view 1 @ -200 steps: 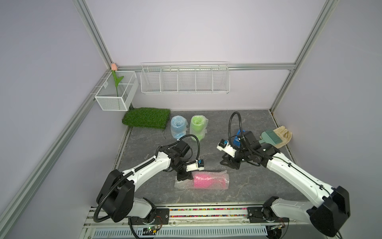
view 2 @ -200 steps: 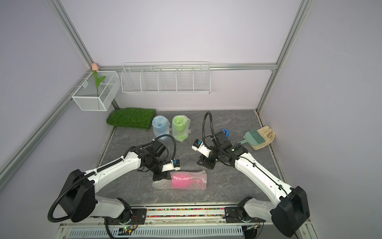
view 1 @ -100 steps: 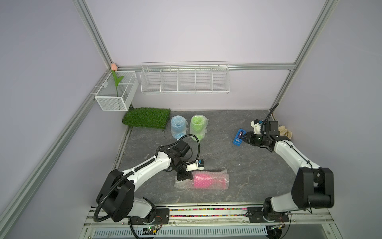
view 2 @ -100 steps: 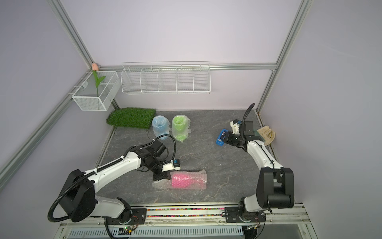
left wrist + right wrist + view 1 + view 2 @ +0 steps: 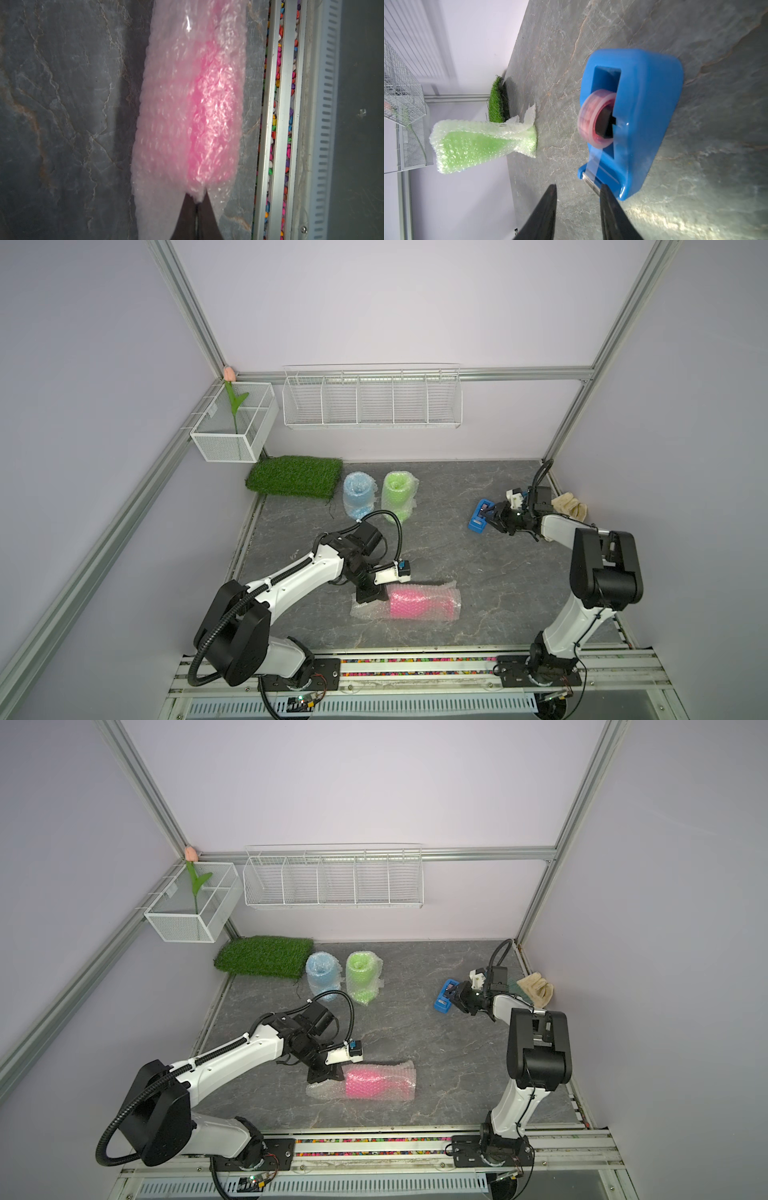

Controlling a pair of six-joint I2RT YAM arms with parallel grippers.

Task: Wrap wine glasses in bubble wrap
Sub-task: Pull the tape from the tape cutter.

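A pink wine glass [image 5: 417, 605] lies on its side near the table's front, rolled in bubble wrap [image 5: 401, 1071]. My left gripper [image 5: 370, 598] is shut on the wrap's loose left end; in the left wrist view its tips [image 5: 197, 202] pinch the wrap [image 5: 166, 116] just below the pink glass [image 5: 212, 124]. The blue wine glass [image 5: 358, 499] and green wine glass [image 5: 398, 495] stand wrapped at the back. My right gripper [image 5: 491, 515] is open beside the blue tape dispenser [image 5: 478, 519]; its tips [image 5: 578, 189] sit at the cutter end of the dispenser [image 5: 643, 116], holding nothing.
A green grass mat [image 5: 295, 477] lies at the back left. A wire basket [image 5: 372, 400] and a mesh box with a tulip [image 5: 235, 431] hang on the walls. A beige glove [image 5: 571, 506] lies behind my right wrist. The front rail [image 5: 415, 662] borders the table.
My right arm swung from the table's middle back to the right and now sits at the tape dispenser. The left arm and the pink bundle have not moved.
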